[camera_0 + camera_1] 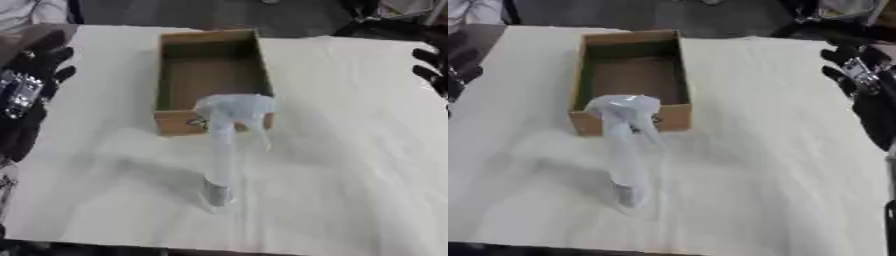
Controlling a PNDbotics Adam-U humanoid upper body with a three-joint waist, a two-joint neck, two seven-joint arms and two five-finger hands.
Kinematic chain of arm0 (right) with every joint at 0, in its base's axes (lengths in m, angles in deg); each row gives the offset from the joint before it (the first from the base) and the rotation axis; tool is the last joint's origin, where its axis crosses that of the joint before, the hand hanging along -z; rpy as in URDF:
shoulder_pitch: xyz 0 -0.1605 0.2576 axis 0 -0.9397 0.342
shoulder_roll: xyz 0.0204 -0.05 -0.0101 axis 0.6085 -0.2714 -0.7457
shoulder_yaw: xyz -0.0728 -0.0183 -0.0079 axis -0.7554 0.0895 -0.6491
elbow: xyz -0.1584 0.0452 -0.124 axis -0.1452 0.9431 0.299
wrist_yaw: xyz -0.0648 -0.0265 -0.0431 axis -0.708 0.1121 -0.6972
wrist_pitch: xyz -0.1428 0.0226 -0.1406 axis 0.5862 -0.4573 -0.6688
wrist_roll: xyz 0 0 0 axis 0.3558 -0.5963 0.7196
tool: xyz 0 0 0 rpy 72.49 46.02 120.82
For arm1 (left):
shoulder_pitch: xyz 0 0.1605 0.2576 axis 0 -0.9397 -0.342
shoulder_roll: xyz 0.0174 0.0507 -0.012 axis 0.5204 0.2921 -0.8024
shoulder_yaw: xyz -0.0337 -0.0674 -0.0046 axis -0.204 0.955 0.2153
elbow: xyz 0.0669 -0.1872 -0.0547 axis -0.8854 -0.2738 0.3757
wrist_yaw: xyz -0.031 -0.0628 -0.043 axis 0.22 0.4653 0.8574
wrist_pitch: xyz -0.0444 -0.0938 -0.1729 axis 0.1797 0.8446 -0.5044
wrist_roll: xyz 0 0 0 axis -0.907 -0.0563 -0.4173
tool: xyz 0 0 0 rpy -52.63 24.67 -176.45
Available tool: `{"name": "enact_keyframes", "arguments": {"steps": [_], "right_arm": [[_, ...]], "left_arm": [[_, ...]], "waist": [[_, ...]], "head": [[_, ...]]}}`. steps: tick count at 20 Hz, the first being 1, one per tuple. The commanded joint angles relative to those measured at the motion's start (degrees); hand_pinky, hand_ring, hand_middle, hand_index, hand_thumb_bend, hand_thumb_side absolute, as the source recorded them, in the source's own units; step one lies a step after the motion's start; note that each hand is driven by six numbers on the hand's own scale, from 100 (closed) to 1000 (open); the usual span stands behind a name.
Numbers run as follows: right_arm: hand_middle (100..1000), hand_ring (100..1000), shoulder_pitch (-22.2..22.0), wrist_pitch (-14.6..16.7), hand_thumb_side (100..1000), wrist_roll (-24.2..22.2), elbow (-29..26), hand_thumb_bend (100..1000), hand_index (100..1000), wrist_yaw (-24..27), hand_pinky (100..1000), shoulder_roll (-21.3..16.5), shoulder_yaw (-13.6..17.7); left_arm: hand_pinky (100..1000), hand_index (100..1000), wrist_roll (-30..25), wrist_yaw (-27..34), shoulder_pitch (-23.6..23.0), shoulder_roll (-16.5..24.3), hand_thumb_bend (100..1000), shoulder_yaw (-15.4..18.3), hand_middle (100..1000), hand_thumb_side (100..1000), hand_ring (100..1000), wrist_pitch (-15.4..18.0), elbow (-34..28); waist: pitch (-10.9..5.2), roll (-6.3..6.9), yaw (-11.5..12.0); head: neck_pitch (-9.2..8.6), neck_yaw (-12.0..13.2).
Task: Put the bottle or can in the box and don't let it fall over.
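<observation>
A tall, slim, clear spray bottle (223, 150) with a whitish trigger head stands upright on the white table, just in front of the box's near wall. The open brown cardboard box (210, 125) sits behind it at the table's middle, with nothing visible inside. My left hand (31, 75) hangs at the left edge, well clear of the bottle, its black fingers relaxed and holding nothing. Far from both objects, my right hand (859, 75) sits at the right edge with its fingers spread.
White cloth (350, 150) covers the table. Its front edge runs along the bottom of the view. Beyond the far edge lie dark floor and dark equipment (385, 25) at the upper right.
</observation>
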Motion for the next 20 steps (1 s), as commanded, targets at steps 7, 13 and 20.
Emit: {"name": "enact_keyframes", "arguments": {"steps": [7, 13, 20], "right_arm": [[1000, 1000, 1.08, -0.53, 577, 0.44, -0.44, 100, 873, 0.66, 1000, -1.53, 0.44], [1000, 1000, 1.02, -0.73, 577, 0.86, -0.36, 100, 872, 0.83, 1000, -1.89, 0.70], [1000, 1000, 0.96, -0.83, 578, 0.73, -0.22, 100, 872, 0.63, 1000, -1.99, 0.68]], "left_arm": [[1000, 918, -3.02, -4.53, -0.05, 1.44, 442, -0.58, 1000, 629, 1000, -1.13, -1.15], [1000, 915, -7.15, -5.61, -1.58, 1.97, 518, -1.87, 1000, 390, 1000, -1.61, -1.15], [1000, 919, -11.59, -4.65, -1.93, 2.76, 593, -3.60, 1000, 252, 1000, -1.12, -1.15]], "waist": [[-0.94, 0.42, -0.56], [-1.19, 0.66, -0.47], [-1.29, 0.78, -0.50]], "head": [[-0.12, 0.20], [0.12, 0.31], [0.24, 0.53]]}}
